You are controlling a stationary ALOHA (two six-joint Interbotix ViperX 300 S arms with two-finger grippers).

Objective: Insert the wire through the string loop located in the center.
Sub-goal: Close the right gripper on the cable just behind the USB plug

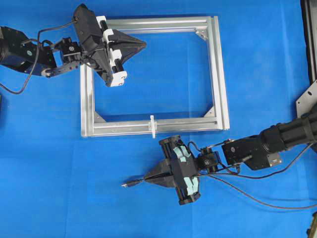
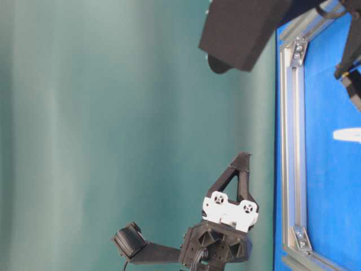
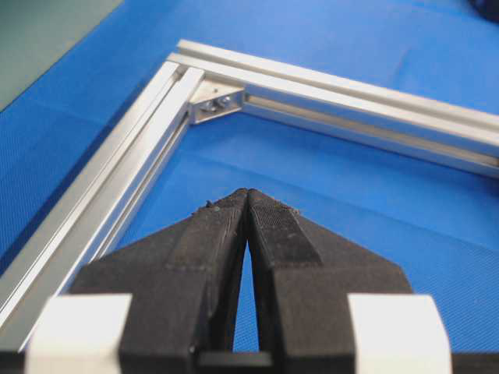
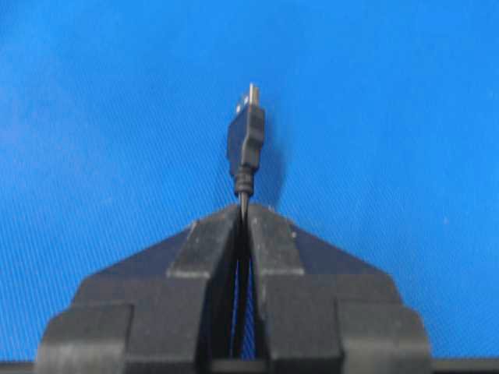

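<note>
You are working over a blue cloth [image 1: 49,188] with a fine woven grain that covers the whole table. On it lies a rectangular frame [image 1: 218,74] of silver aluminium extrusion, its slotted bars joined by small triangular corner brackets [image 3: 214,105].

Your left arm's gripper [image 1: 142,44] hangs over the frame's upper left corner in the overhead view. Its matte black, wedge-shaped fingers [image 3: 222,234], backed by white plastic blocks, are pressed tip to tip with nothing between them.

Your right gripper [image 1: 147,175] sits below the frame on open cloth, pointing left. Its black tapered fingers [image 4: 214,241] are closed onto the wire [image 4: 244,204], pinching the thin black cable just behind the plug. The plug [image 4: 246,140] is a small dark moulded block with a ribbed strain relief and a short metal tip, sticking out past the fingertips. Behind the gripper the rest of the wire trails in a loose curve to the right.

The string loop [image 1: 152,126] is a tiny white piece standing across the frame's lower bar near its middle, above the right gripper and apart from the plug.
</note>
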